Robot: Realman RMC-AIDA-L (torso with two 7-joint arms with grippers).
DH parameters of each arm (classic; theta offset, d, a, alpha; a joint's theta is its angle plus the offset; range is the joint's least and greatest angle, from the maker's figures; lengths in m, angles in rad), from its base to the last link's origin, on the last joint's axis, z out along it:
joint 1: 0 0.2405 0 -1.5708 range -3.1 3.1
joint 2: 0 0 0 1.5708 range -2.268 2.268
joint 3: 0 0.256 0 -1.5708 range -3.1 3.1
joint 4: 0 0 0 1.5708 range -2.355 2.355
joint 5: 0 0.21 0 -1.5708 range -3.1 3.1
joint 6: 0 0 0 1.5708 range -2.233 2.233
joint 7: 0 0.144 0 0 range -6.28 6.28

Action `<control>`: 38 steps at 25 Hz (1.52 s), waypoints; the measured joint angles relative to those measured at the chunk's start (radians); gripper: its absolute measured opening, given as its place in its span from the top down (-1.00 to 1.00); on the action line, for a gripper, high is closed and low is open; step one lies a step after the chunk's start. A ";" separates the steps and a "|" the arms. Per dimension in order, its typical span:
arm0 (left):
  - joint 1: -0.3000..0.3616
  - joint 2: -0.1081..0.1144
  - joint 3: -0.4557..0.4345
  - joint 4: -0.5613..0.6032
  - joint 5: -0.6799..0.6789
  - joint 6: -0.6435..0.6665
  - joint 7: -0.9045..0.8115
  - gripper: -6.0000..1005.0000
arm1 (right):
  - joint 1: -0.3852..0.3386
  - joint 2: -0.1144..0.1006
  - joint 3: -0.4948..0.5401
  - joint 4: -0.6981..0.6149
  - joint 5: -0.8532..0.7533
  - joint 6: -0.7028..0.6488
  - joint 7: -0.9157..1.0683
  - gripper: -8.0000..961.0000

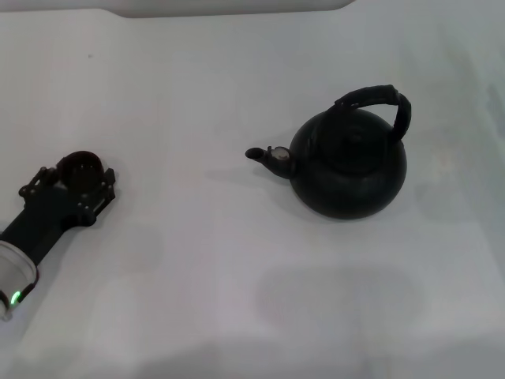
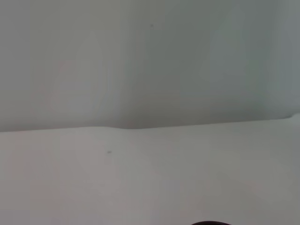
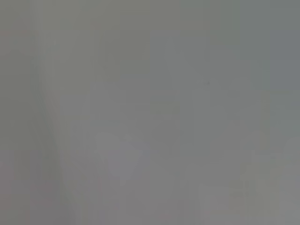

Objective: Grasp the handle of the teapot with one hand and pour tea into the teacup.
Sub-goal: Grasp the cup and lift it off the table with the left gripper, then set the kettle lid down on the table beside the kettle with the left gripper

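Teapot (image 1: 349, 164) right of centre, handle (image 1: 377, 101) arched on top, ungrasped, spout pointing left; teacup (image 1: 80, 168) far left, nested in left gripper (image 1: 75, 180), fingers still open round cup; right gripper unseen; risk: long pour gap, spill

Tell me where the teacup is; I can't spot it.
In the head view, the teacup sits far left on the table, at the left hand, well apart from the teapot.
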 joint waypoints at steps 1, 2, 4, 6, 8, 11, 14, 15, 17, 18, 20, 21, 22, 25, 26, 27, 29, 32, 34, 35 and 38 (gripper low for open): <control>0.000 0.000 0.000 0.000 0.006 0.000 0.000 -0.71 | 0.000 0.000 0.000 0.000 0.000 0.000 0.000 -0.42; -0.001 0.000 0.000 0.001 0.018 -0.001 0.000 -0.66 | 0.000 0.000 0.000 0.000 0.000 0.000 -0.001 -0.42; -0.002 0.000 0.000 0.003 0.039 -0.004 0.000 -0.57 | 0.001 -0.001 0.000 -0.001 0.000 0.000 -0.002 -0.42; -0.002 0.000 0.000 0.004 0.044 -0.005 0.000 -0.47 | 0.001 -0.001 0.000 -0.001 0.000 0.000 -0.003 -0.42; -0.003 0.000 0.000 0.004 0.046 -0.006 0.000 -0.36 | 0.002 -0.001 0.000 -0.001 0.000 0.000 -0.003 -0.42; -0.005 0.000 0.000 0.001 0.048 -0.014 0.000 -0.36 | 0.003 -0.001 0.001 -0.001 0.000 0.000 -0.003 -0.42; -0.010 0.000 0.000 0.000 0.074 -0.034 0.000 -0.36 | 0.003 -0.001 0.001 -0.001 0.000 0.000 -0.003 -0.42; -0.014 0.000 0.000 0.000 0.090 -0.045 0.000 -0.36 | 0.003 -0.001 0.002 -0.001 0.000 0.000 -0.003 -0.42; -0.020 0.000 0.000 -0.002 0.119 -0.059 0.000 -0.36 | 0.005 -0.001 0.002 -0.001 0.000 0.000 -0.003 -0.42; -0.024 -0.001 0.000 -0.002 0.136 -0.065 0.000 -0.36 | 0.007 -0.001 0.002 -0.001 0.000 -0.001 -0.003 -0.42; -0.035 -0.002 0.000 -0.008 0.169 -0.072 0.000 -0.36 | 0.008 -0.001 0.002 -0.001 0.000 -0.003 -0.003 -0.42; -0.040 -0.002 0.000 -0.013 0.186 -0.072 0.000 -0.36 | 0.008 -0.001 0.002 -0.001 0.000 -0.005 -0.003 -0.42; -0.046 -0.002 0.000 -0.019 0.203 -0.072 0.000 -0.36 | 0.008 -0.001 0.002 -0.001 0.000 -0.006 -0.003 -0.42; -0.058 -0.003 0.000 -0.031 0.238 -0.069 0.000 -0.36 | 0.009 -0.001 0.001 0.001 0.000 -0.006 -0.002 -0.42; -0.062 -0.003 0.000 -0.034 0.250 -0.069 0.000 -0.36 | 0.009 -0.001 0.001 0.002 0.000 -0.006 -0.002 -0.42; -0.065 -0.003 0.000 -0.036 0.258 -0.067 0.000 -0.36 | 0.009 -0.001 0.001 0.002 0.000 -0.006 -0.002 -0.42; -0.071 -0.003 0.000 -0.042 0.274 -0.061 0.000 -0.36 | 0.009 -0.001 0.000 0.003 0.000 -0.006 0.000 -0.42; -0.073 -0.003 0.000 -0.043 0.283 -0.044 0.000 -0.36 | 0.009 -0.001 -0.001 0.003 0.000 -0.006 0.001 -0.42; -0.074 -0.004 0.000 -0.044 0.284 -0.029 0.000 -0.36 | 0.009 -0.001 -0.002 0.002 0.000 -0.006 0.001 -0.42; -0.076 -0.004 0.000 -0.046 0.284 -0.021 0.000 -0.36 | 0.009 -0.001 -0.002 0.002 0.000 -0.006 0.001 -0.42; -0.082 -0.005 0.000 -0.053 0.284 -0.006 0.000 -0.36 | 0.009 -0.001 -0.002 0.001 0.000 -0.006 0.001 -0.42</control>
